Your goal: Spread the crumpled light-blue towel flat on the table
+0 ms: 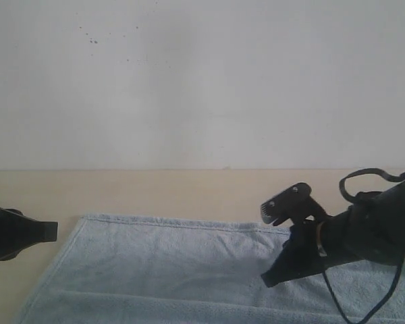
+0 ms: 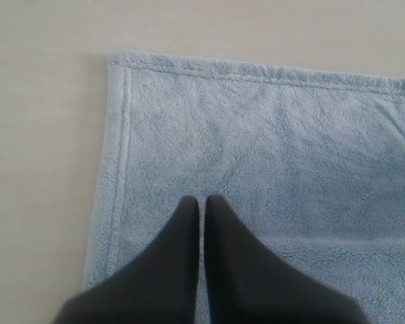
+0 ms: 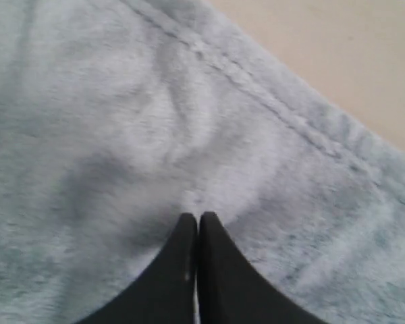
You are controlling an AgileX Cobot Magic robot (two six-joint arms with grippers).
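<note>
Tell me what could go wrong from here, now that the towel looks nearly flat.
1. The right gripper is closed low over the towel. If it has caught any fabric, which the pictures do not settle, pulling away could bunch the cloth up.
2. A loose cable dangles over the towel and might snag or drag it.
3. A faint crease near the closed right gripper might go unsmoothed.

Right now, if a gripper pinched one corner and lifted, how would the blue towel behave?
The towel would probably hang limp, since it lies flat on the table. Its fluffy pile likely drags rather than slides. Pushed, it would probably bunch, judging by ripples near the right gripper.
</note>
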